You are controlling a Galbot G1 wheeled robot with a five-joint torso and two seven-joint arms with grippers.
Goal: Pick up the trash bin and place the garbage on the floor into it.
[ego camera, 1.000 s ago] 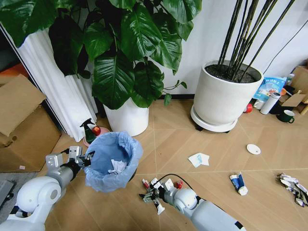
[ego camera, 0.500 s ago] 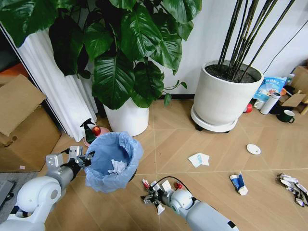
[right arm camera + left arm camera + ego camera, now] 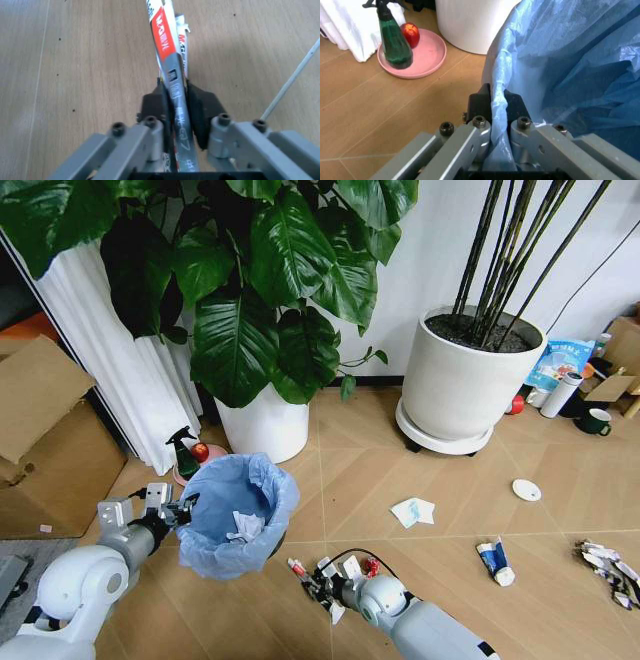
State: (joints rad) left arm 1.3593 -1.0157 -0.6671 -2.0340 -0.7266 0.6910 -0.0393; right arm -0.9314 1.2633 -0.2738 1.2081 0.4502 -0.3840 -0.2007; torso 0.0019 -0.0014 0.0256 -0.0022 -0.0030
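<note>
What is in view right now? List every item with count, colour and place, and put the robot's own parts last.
trash bin: 1, dark with light-blue bag, floor at lower left, white tissue inside
thin tube: 1, red, white and silver, in the right gripper
tissue: 1, white, on the floor mid-scene
squeezed tube: 1, blue and white, floor at right
disc: 1, white, floor at right
printed wrappers: a few, far right floor
plant pots: 2, white, by the wall
spray bottle: 1, green, on a pink tray beside a red apple
cardboard boxes: brown, far left
left gripper: shut on the bin's bag rim
right gripper: shut on the thin tube, low over the floor
</note>
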